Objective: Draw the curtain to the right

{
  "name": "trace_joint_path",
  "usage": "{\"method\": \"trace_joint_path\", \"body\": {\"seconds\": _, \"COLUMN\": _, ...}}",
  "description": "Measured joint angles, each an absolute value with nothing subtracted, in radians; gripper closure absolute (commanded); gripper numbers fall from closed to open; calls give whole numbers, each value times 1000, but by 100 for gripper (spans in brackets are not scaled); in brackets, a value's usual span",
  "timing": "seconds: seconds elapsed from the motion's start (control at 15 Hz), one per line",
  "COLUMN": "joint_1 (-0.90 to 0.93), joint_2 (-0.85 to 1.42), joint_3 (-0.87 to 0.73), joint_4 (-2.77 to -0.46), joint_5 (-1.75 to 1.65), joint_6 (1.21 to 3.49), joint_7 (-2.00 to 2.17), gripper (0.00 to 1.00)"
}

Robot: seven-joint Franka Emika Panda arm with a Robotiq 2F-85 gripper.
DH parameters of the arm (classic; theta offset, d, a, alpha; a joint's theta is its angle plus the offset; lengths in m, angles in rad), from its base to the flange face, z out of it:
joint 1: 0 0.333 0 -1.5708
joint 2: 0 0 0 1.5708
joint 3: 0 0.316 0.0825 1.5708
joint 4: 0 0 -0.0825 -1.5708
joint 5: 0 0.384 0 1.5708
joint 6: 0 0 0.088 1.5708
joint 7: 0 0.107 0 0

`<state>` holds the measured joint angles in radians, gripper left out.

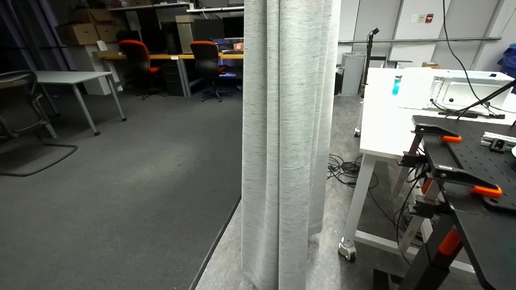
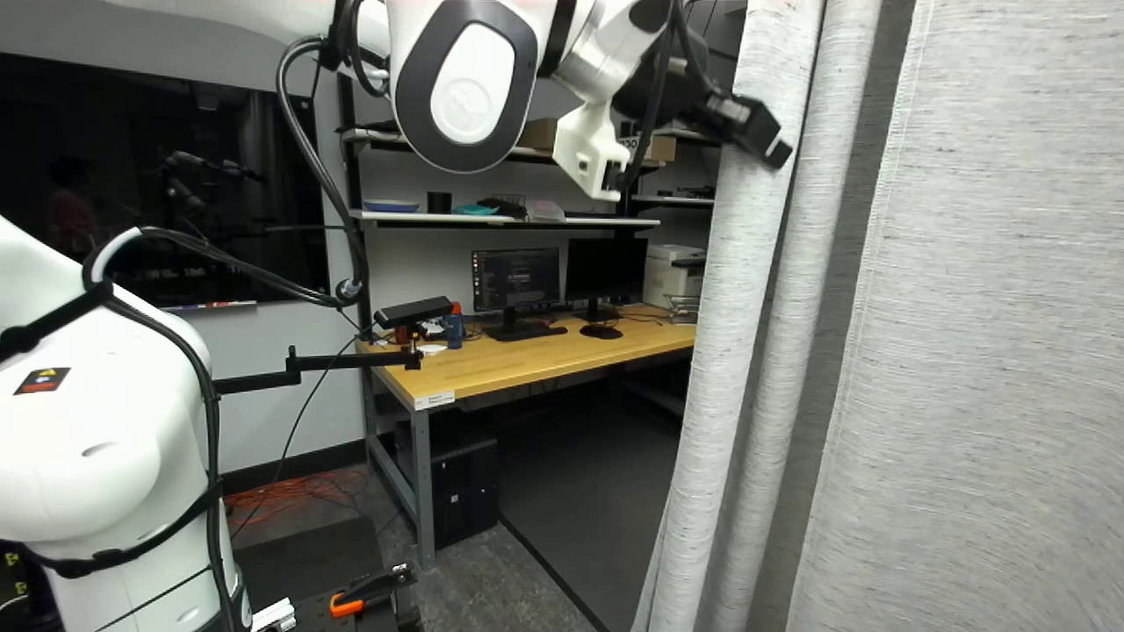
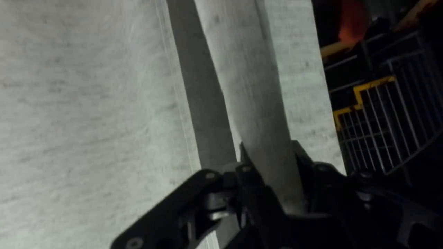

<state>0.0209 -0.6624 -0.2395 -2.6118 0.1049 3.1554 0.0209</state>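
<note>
The pale grey curtain (image 1: 294, 121) hangs in tall vertical folds down to the floor, bunched in the middle of an exterior view. Seen from elsewhere, the curtain (image 2: 983, 316) fills the right side, with its narrower folds towards the arm. My gripper (image 2: 762, 136) is at the upper part of those folds. In the wrist view the jaws of my gripper (image 3: 269, 148) stand apart, one on each side of a rounded curtain fold (image 3: 252, 86). That fold keeps its width between the fingers and does not look pinched. A wide flat part of the curtain spreads to the left there.
A white wheeled table (image 1: 379, 129) and a black table (image 1: 479, 245) with orange-tipped clamps stand right of the curtain. Cables (image 1: 346, 169) lie on the floor between. Behind the arm are a wooden desk (image 2: 527, 360) with monitors, shelves, and a camera (image 2: 413, 312) on a bracket.
</note>
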Motion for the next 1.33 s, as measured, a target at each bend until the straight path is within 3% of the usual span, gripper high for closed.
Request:
{"method": "trace_joint_path", "body": {"seconds": 0.27, "joint_1": 13, "joint_2": -650, "joint_3": -237, "joint_4": -2651, "joint_5": 111, "joint_6": 3028, "joint_7": 27, "gripper": 10}}
{"method": "trace_joint_path", "body": {"seconds": 0.4, "joint_1": -1, "joint_2": -647, "joint_3": -233, "joint_4": -2654, "joint_5": 111, "joint_6": 2981, "joint_7": 28, "gripper": 0}}
{"method": "trace_joint_path", "body": {"seconds": 1.33, "joint_1": -44, "joint_2": -648, "joint_3": -21, "joint_4": -2643, "joint_5": 127, "joint_6": 2681, "joint_7": 231, "gripper": 0}}
